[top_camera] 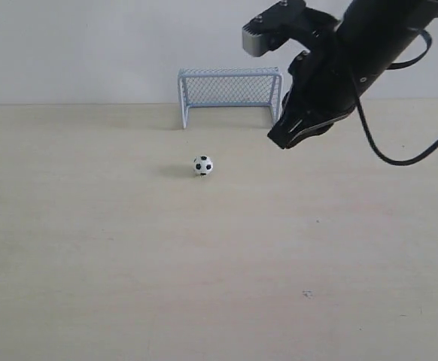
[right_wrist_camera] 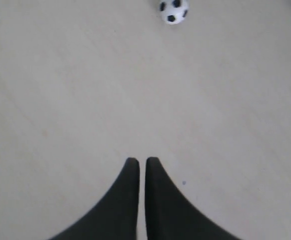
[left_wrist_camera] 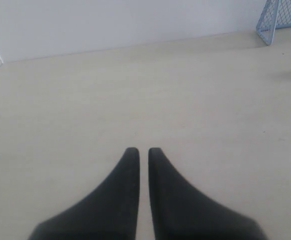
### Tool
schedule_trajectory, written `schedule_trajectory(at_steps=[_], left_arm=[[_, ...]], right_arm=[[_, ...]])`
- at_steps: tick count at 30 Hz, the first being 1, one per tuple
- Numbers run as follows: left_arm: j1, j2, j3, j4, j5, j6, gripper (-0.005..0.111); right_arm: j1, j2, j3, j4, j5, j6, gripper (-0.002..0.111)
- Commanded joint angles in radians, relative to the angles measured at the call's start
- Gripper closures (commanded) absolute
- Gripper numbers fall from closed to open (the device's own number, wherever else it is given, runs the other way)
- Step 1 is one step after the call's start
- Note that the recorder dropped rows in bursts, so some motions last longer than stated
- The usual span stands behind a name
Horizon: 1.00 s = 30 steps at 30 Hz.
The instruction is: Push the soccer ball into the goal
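In the exterior view, the goal point(top_camera: 229, 72) stands at the far edge of the bench point(top_camera: 114, 271), about midway along it, with its open mouth facing the near edge. The soccer ball point(top_camera: 202, 165) rests on the bare bench in front of that mouth, apart from the frame and roughly in line with its left post. The right gripper point(top_camera: 283, 140) hangs in the air toward the right edge, above the bench and beside the goal's right post, touching nothing. The left arm does not show here.

In the left wrist view, the left gripper point(left_wrist_camera: 143, 152) has its fingers drawn together with only a thin slit between them, and holds nothing. Only a corner of the goal point(left_wrist_camera: 270, 20) shows, well off from it, and no ball is visible.

In the right wrist view, the right gripper point(right_wrist_camera: 142, 162) is likewise closed to a narrow slit and empty. The soccer ball point(right_wrist_camera: 173, 11) lies well ahead of its tips, with open bench between them.

By my reading, the task has barely begun. No contact has been made and the ball is outside the goal. What is left is to lower the right gripper behind the ball, on the near-edge side, and push it toward the far edge.
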Motion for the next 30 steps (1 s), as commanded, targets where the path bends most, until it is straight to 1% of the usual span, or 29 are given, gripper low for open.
schedule_trajectory(at_steps=[1,7,17,30], left_arm=[[-0.008,0.006,-0.004,0.000,-0.003,-0.009,0.100],[-0.008,0.006,-0.004,0.000,-0.003,-0.009,0.100],[-0.008,0.006,-0.004,0.000,-0.003,-0.009,0.100],[-0.008,0.006,-0.004,0.000,-0.003,-0.009,0.100]], right_arm=[[-0.046,-0.071,0.043,0.009,-0.032,-0.005,0.108],[-0.084,-0.153,0.104,0.021,-0.076,-0.005,0.108],[-0.084,-0.247,0.170,-0.008,-0.113,0.021,0.108],[-0.084,-0.348,0.172,-0.071,-0.097,0.102,0.108]])
